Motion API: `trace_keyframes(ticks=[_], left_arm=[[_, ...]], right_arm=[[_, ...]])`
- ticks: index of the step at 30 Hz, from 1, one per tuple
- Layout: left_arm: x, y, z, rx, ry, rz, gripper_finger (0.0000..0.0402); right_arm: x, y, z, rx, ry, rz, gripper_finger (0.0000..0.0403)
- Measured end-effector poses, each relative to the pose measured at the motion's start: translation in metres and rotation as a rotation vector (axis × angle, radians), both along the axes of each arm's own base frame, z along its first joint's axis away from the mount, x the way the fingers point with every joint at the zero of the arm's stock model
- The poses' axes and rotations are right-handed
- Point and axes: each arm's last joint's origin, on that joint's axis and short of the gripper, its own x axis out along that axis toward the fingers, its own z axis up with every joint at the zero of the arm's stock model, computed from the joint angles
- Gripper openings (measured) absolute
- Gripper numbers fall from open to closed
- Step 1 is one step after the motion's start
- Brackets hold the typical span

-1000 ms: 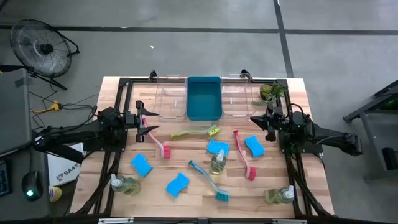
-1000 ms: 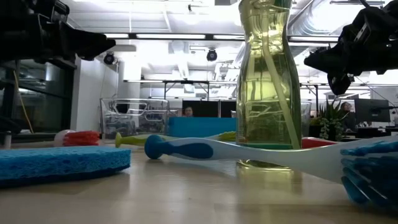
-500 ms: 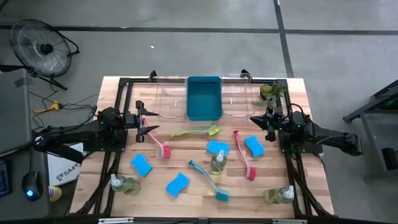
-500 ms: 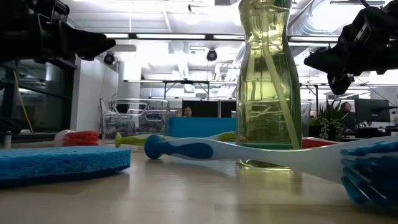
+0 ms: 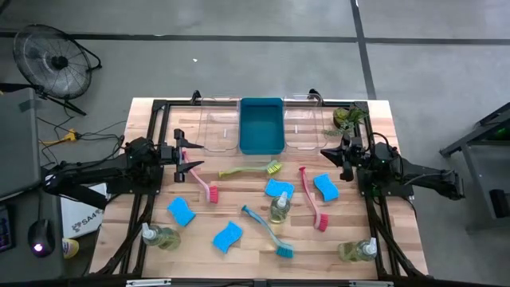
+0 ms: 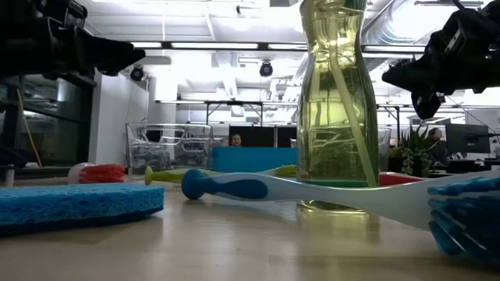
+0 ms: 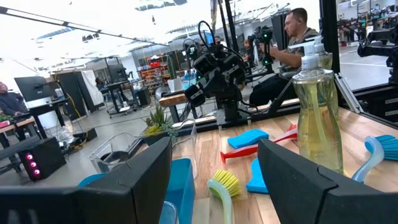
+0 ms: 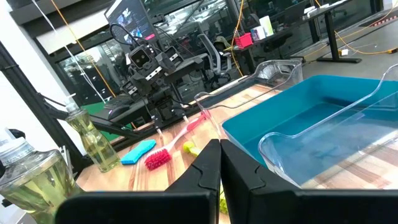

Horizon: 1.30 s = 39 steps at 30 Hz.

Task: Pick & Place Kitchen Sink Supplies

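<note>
The wooden table [image 5: 151, 199] carried a blue bin [image 5: 261, 126] at its far edge, between two clear trays [image 5: 217, 127]. The left gripper [image 5: 190, 163] hung released and empty over the left side; the right gripper [image 5: 327, 154] hung clenched and empty over the right. Brushes lay mid-table: pink [image 5: 202, 180], yellow-green [image 5: 253, 169], red [image 5: 312, 199], teal [image 5: 268, 231]. Four blue sponges [image 5: 228, 235] lay scattered among them. One pump bottle [image 5: 280, 208] stood centrally, two others at the near corners.

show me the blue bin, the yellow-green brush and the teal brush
blue bin [image 5: 261, 127], high view, bare floor inside
yellow-green brush [image 5: 274, 167], high view, bristle head
teal brush [image 5: 263, 226], high view, mid handle
</note>
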Motion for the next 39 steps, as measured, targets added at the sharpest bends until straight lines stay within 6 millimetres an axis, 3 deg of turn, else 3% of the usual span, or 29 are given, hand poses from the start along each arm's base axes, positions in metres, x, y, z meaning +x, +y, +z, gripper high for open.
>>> trace_keyframes(ticks=[15, 25, 39], left_arm=[[0.0000, 0.0000, 0.0000, 0.000, 0.000, 0.000, 0.0234], [0.0000, 0.0000, 0.0000, 0.000, 0.000, 0.000, 0.0234], [0.0000, 0.0000, 0.0000, 0.000, 0.000, 0.000, 0.0234]], right_arm=[[0.0000, 0.0000, -0.0001, 0.011, -0.002, 0.001, 0.0001], [0.0001, 0.0002, -0.0001, 0.274, -0.062, 0.012, 0.0001], [0.0006, 0.0043, 0.0028, 0.169, -0.055, 0.154, 0.0001]])
